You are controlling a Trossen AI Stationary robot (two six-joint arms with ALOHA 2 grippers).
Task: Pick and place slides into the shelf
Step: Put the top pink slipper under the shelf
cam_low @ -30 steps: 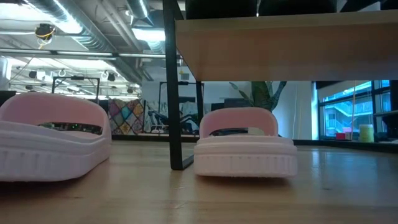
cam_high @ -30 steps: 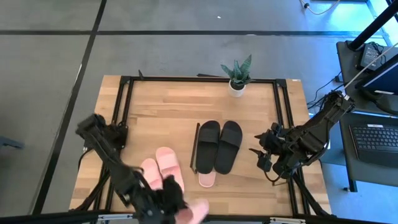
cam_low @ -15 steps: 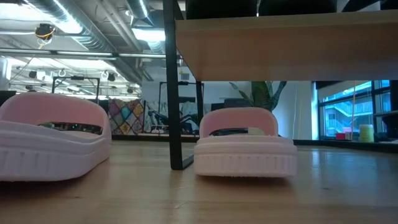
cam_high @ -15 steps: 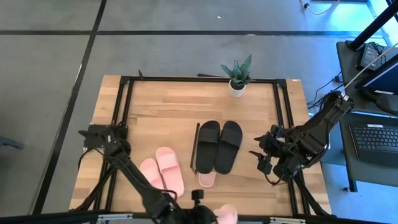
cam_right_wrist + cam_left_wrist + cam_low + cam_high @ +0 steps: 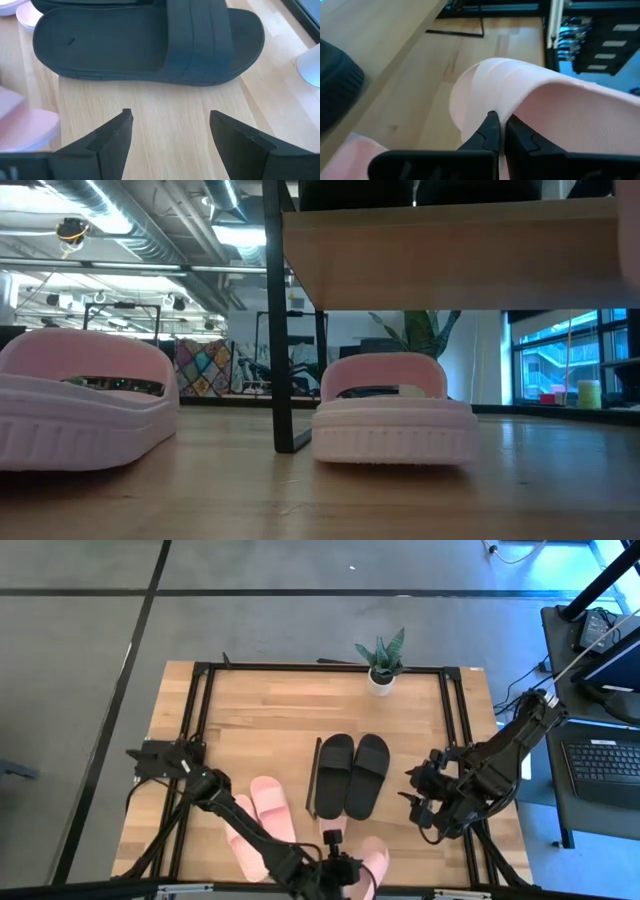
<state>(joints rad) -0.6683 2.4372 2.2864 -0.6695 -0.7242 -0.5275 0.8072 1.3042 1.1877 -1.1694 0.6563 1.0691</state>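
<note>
My left gripper point(image 5: 345, 865) is over the table's near edge, shut on a pale pink slide point(image 5: 372, 858), which fills the left wrist view point(image 5: 545, 115). Two more pink slides point(image 5: 262, 822) lie sole-down left of the shelf; one point(image 5: 85, 410) shows in the low view. Another pink slide point(image 5: 333, 828) point(image 5: 395, 420) lies under the shelf's top board point(image 5: 450, 260), beside its dark frame point(image 5: 312, 778). The black pair point(image 5: 352, 775) rests on the shelf top. My right gripper point(image 5: 418, 798) hangs open right of the shelf, facing a black slide point(image 5: 150, 40). My left gripper pinches the pink slide's strap at its edge point(image 5: 515, 107) between the two fingertips point(image 5: 490, 130). The fingers come at it from the table's left, slanting down. The slide is lifted clear of the tabletop.
A small potted plant point(image 5: 382, 662) stands at the table's far edge. Black metal frame rails point(image 5: 455, 720) run along the table's sides. Bare wood lies between the shelf and the right gripper point(image 5: 160, 125). A desk with a keyboard point(image 5: 605, 760) is off the table's right.
My left gripper has carried the pink slide along the near edge toward the table's right, then a little toward the shelf. It now sits just near of the shelf's front, and the grip has stayed shut.
</note>
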